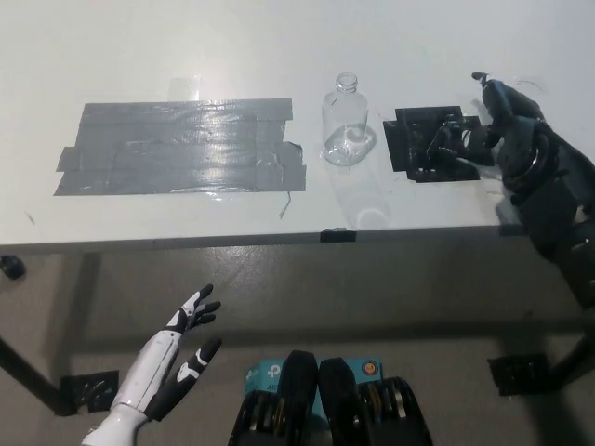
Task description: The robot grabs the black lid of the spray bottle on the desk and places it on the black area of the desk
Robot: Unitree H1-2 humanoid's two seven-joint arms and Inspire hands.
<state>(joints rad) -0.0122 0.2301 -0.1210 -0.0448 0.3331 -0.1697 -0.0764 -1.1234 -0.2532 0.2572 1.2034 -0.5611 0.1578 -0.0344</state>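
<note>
Right hand (479, 130) sits over the black patch (432, 141) beside the capless bottle (345, 123); can't tell what it's holding. Left hand (191, 330) hangs open below the tabletop (186, 46).

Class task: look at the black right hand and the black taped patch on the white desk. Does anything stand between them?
Nothing visible does. The black right hand hangs over the right edge of the black taped patch. The clear uncapped glass bottle stands apart, left of the patch. The white left hand rests open below the white desk.
</note>
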